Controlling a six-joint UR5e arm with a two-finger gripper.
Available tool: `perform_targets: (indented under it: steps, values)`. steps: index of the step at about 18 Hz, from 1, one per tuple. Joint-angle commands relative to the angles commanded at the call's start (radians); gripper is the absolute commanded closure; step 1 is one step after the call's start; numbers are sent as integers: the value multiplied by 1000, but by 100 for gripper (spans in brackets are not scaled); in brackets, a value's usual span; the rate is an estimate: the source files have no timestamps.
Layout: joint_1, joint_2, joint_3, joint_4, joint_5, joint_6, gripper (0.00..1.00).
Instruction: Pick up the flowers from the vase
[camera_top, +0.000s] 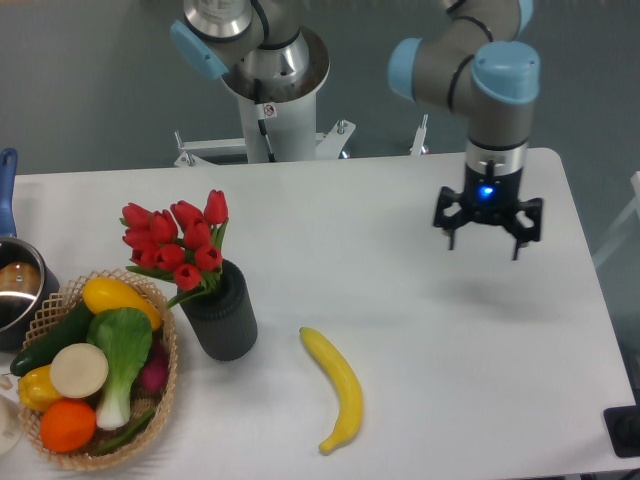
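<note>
The flowers (178, 244), red tulip buds on green stems, stand in the vase (222, 315), a short dark ribbed cylinder at the left of the white table. My gripper (486, 243) hangs above the table's right side, far to the right of the flowers. Its fingers are spread open and hold nothing.
A wicker basket (166, 391) of vegetables and fruit sits just left of the vase. A yellow banana (337, 387) lies to the vase's right near the front edge. A pot (14, 287) with a blue handle is at the far left. The arm's base (273, 75) stands behind the table.
</note>
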Motion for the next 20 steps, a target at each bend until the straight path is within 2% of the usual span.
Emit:
perform_targets:
  steps: [4,6,9,11,13,14,16,20]
  values:
    - [-74,6,-3,0,-11,-40,0]
    - [-112,23,-37,3,-32,-42,0]
    - [-169,106,-99,6,-93,-39,0]
    - [-189,181,-147,6,-139,-22,0]
    - [-192,241,-190,8,-246,24,0]
    - [-194,253,-205,8,-321,61,0]
    - [-197,252,-225,6,-455,114,0]
    - [-209,210,-224,8,-486,133,0]
